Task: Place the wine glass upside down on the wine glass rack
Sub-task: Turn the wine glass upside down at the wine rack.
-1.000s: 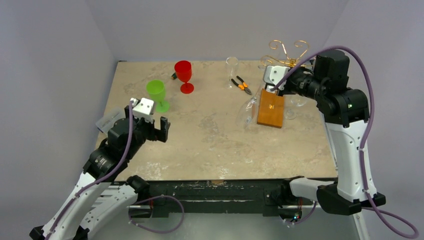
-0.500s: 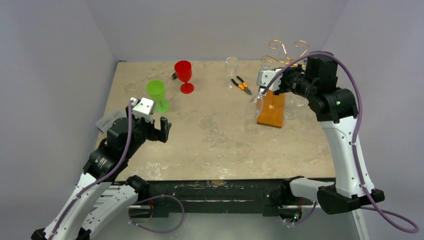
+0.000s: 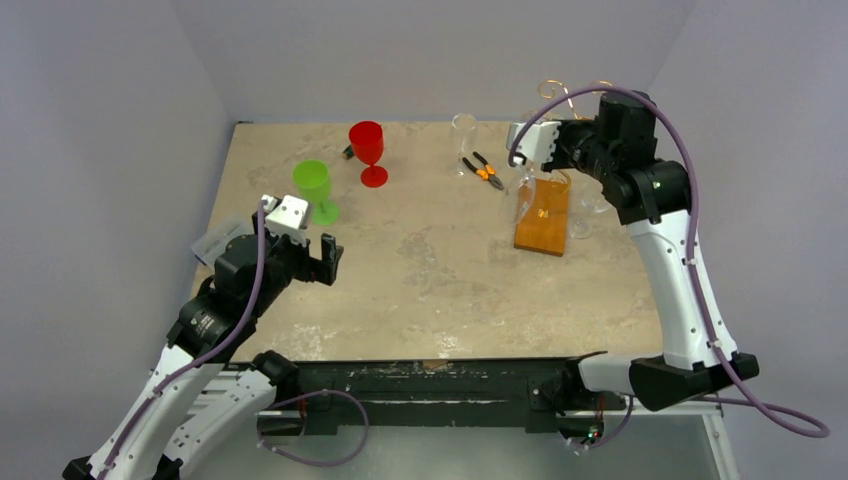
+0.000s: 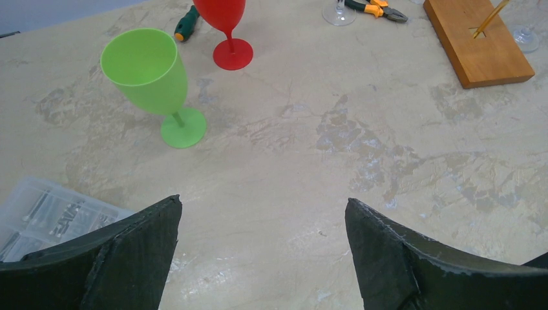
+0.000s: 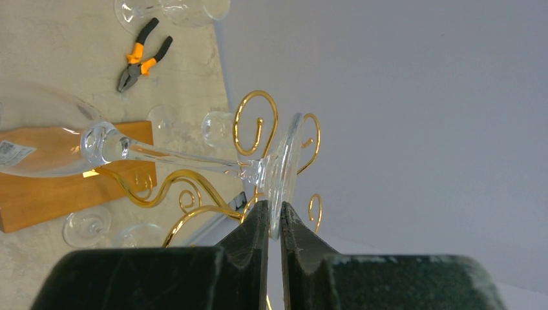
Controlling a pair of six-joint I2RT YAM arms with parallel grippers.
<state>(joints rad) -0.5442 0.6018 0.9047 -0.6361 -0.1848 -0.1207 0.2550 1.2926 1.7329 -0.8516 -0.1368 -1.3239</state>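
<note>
Over the marbled beige table [image 4: 291,161], near the green plastic goblet [image 4: 145,74], the left end effector [image 4: 262,252] hangs with its two fingers spread wide, holding nothing. Farther right, the right end effector [image 5: 274,216] is clenched on the round foot of the clear wine glass [image 5: 174,155]. The glass hangs bowl-down above the orange-brown wooden base of the gold wire wine glass rack [image 3: 542,225], its foot just beside the curled arms.

Top edge cuts red goblet [image 4: 223,16], parts box [image 4: 52,210] partly behind left gripper [image 4: 262,206] — wine glass [image 5: 103,143] bowl cropped
</note>
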